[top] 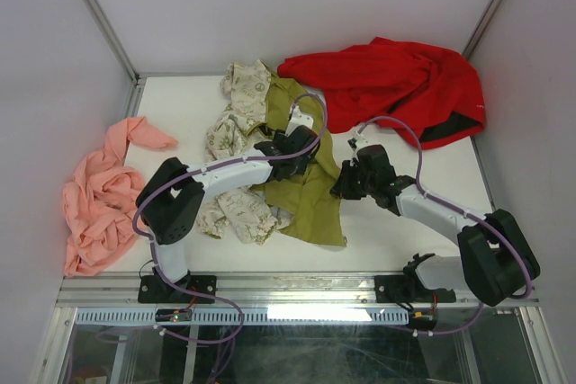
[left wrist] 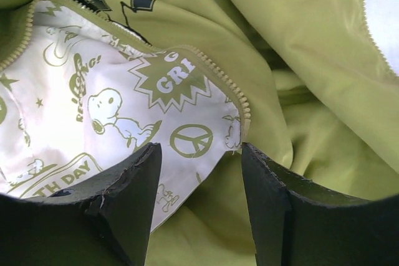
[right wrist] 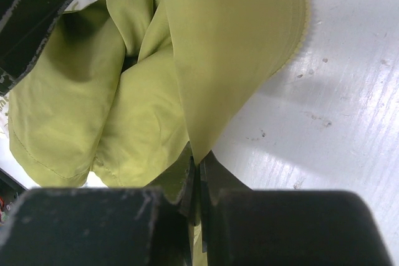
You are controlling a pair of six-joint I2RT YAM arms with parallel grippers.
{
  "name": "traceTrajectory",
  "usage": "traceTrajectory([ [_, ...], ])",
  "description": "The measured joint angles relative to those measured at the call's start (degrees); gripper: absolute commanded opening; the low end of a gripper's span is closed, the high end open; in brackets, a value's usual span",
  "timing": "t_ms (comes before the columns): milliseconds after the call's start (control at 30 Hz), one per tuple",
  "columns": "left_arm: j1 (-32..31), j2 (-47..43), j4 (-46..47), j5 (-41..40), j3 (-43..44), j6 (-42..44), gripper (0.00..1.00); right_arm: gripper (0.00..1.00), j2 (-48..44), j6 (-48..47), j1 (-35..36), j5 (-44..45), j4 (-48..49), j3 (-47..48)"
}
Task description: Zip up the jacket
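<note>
The jacket (top: 236, 128) lies crumpled mid-table, cream fabric with olive prints, its olive lining (top: 310, 204) spread open toward the front. My left gripper (top: 292, 143) is open and hovers over the jacket's middle. In the left wrist view the printed panel (left wrist: 124, 116) with its zipper teeth (left wrist: 240, 101) lies just beyond the open fingers (left wrist: 134, 185). My right gripper (top: 344, 184) is shut on the right edge of the olive lining; in the right wrist view a fold of lining (right wrist: 230, 42) runs down into the closed jaws.
A plain red garment (top: 396, 83) lies at the back right. A salmon-pink garment (top: 99, 195) lies at the left edge. Enclosure walls surround the white table (top: 405, 240).
</note>
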Motion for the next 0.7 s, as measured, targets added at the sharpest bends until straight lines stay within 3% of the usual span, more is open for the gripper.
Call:
traceTrajectory([
  [333, 0.26, 0.85, 2.34, 1.55, 1.49, 0.07, 0.43, 0.02, 0.74, 0.17, 0.0, -0.04, 0.24, 0.0],
  [700, 0.66, 4.48, 4.26, 2.99, 3.23, 0.09, 0.47, 0.02, 1.44, 0.2, 0.0, -0.04, 0.57, -0.02],
])
